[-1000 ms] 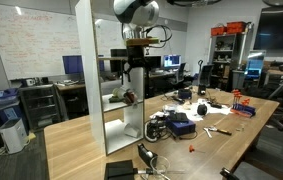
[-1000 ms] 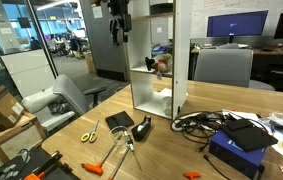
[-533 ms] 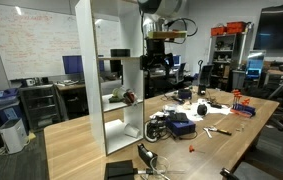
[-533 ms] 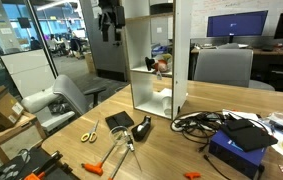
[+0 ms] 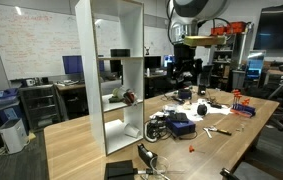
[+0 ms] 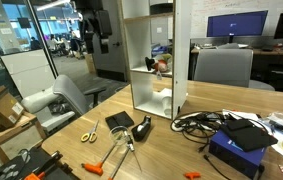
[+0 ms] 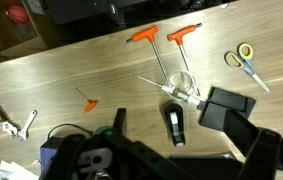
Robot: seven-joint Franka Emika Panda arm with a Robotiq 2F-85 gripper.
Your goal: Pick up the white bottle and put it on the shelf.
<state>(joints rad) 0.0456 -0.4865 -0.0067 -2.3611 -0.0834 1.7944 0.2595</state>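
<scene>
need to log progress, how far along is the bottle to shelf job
Done, it seems: a small pale item, likely the white bottle, lies in a lower compartment of the shelf, though it is too small to be sure. In hand: nothing; the hand hangs apart from the shelf, and the wrist view shows nothing held. Left: probably only checking the placement.
</scene>
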